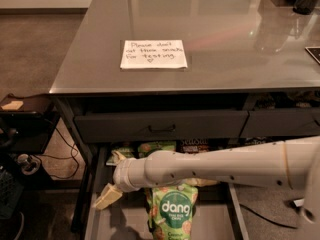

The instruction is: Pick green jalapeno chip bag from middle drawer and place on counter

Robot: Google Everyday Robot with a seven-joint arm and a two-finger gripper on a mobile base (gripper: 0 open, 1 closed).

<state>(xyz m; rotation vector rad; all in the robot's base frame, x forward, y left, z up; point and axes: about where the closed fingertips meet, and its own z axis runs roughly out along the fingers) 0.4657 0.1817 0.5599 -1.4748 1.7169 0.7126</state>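
The middle drawer (123,220) is pulled open under the counter (225,44). The pale-green jalapeno chip bag (126,151) lies at the drawer's back left, partly under the drawer front above. My arm reaches in from the right across the drawer. My gripper (113,178) is at the drawer's left side, just in front of the bag. Its cream fingers (107,197) are spread open and hold nothing.
A green "dang" bag (175,211) lies at the drawer's front middle, another (157,146) at the back, beside a dark brown snack bag (195,145). A white note (153,54) lies on the counter. A closed drawer front with a bar handle (162,127) is above. A black side table (25,115) stands left.
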